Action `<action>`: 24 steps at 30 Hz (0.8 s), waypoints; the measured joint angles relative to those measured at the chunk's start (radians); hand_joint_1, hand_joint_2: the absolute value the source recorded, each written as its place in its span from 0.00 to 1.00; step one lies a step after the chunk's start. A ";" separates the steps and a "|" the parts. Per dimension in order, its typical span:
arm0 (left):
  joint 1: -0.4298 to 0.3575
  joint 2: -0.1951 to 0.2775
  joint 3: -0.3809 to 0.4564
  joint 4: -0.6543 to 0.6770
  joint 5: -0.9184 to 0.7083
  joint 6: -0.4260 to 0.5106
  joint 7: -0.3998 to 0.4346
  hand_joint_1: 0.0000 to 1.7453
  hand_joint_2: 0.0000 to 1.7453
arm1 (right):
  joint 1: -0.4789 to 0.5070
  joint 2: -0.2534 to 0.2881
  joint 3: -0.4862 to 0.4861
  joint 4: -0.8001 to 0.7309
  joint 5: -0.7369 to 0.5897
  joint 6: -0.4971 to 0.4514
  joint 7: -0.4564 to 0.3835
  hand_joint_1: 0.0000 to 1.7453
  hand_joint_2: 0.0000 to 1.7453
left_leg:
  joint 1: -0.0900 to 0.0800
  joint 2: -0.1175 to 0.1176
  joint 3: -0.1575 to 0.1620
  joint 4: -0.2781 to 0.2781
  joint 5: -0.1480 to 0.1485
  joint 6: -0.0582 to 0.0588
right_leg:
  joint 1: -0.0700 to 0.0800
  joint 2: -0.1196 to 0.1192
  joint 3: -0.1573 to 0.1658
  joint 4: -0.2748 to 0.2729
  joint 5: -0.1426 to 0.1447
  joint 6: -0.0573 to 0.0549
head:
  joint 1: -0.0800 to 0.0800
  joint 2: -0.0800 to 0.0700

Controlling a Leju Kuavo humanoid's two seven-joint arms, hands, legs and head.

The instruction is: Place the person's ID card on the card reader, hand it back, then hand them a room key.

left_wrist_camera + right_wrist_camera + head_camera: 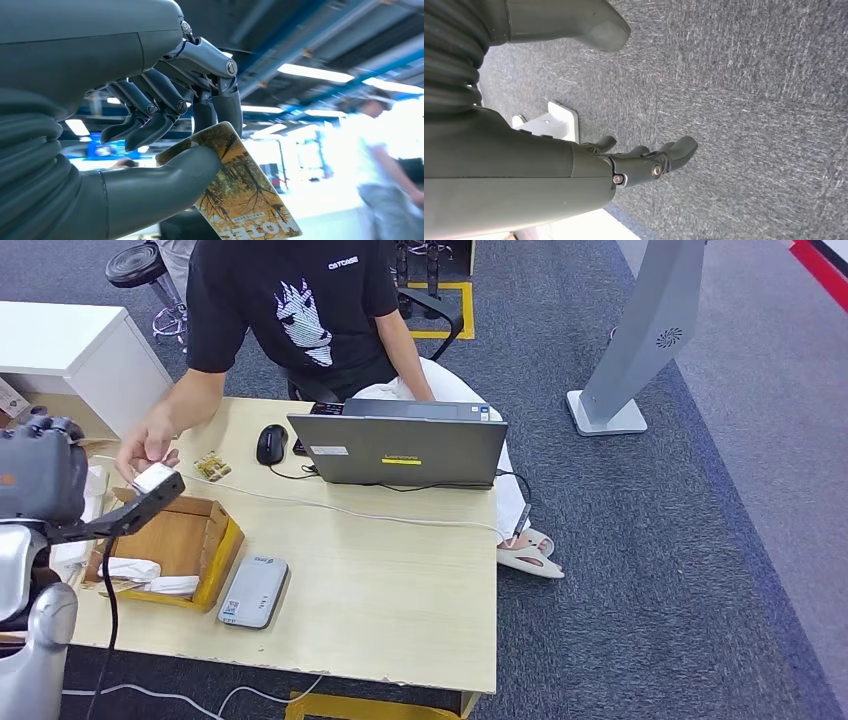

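Left hand (pixel 165 150) pinches the hotel room key card (pixel 245 200) between thumb and fingers (pixel 150 107). The person's hand (pixel 148 450) isn't touching it. Right hand (pixel 644 160) hangs, fingers apart, holding nothing.

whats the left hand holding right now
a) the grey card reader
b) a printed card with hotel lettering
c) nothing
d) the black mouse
b: in the left wrist view the left hand pinches a printed card between thumb and fingers, with hotel lettering at its edge.
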 joint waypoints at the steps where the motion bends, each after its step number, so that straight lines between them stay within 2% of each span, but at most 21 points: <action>1: -0.013 0.003 0.012 -0.001 -0.002 0.002 0.011 1.00 1.00 | 0.000 0.000 0.000 0.002 0.000 -0.002 -0.001 0.00 1.00 | 0.000 0.000 0.000 0.000 0.000 0.000 | 0.000 0.000 0.000 0.000 0.000 0.000 | 0.000 0.000; 3: -0.035 0.006 0.035 -0.001 -0.001 0.006 0.021 1.00 1.00 | 0.000 -0.001 0.000 0.009 0.000 -0.007 -0.002 0.00 1.00 | 0.000 0.000 0.000 0.000 0.000 0.000 | 0.000 0.000 0.000 0.000 0.000 0.000 | 0.000 0.000; 7: -0.072 -0.009 0.098 0.004 0.017 0.001 -0.004 0.69 1.00 | -0.002 -0.004 0.000 0.027 0.000 -0.014 -0.001 0.00 1.00 | 0.000 0.000 0.000 0.000 0.000 0.000 | 0.000 0.000 0.000 0.000 0.000 0.000 | 0.000 0.000; 11: -0.085 -0.030 0.139 0.014 0.011 0.006 -0.033 0.27 1.00 | -0.003 -0.006 0.000 0.042 0.000 -0.018 0.002 0.00 1.00 | 0.000 0.000 0.000 0.000 0.000 0.000 | 0.000 0.000 0.000 0.000 0.000 0.000 | 0.000 0.000; 12: -0.086 -0.036 0.145 0.016 0.008 0.012 -0.039 0.27 1.00 | -0.004 -0.006 0.000 0.045 0.000 -0.020 0.002 0.00 1.00 | 0.000 0.000 0.000 0.000 0.000 0.000 | 0.000 0.000 0.000 0.000 0.000 0.000 | 0.000 0.000; 16: -0.086 -0.055 0.157 0.019 0.003 0.036 -0.050 0.00 1.00 | -0.004 -0.007 0.001 0.053 0.000 -0.023 0.002 0.00 1.00 | 0.000 0.000 0.000 0.000 0.000 0.000 | 0.000 0.000 0.000 0.000 0.000 0.000 | 0.000 0.000; 24: -0.085 -0.093 0.170 0.021 0.010 0.065 -0.070 0.00 1.00 | -0.006 -0.007 0.013 0.062 0.000 -0.033 -0.002 0.00 1.00 | 0.000 0.000 0.000 0.000 0.000 0.000 | 0.000 0.000 0.000 0.000 0.000 0.000 | 0.000 0.000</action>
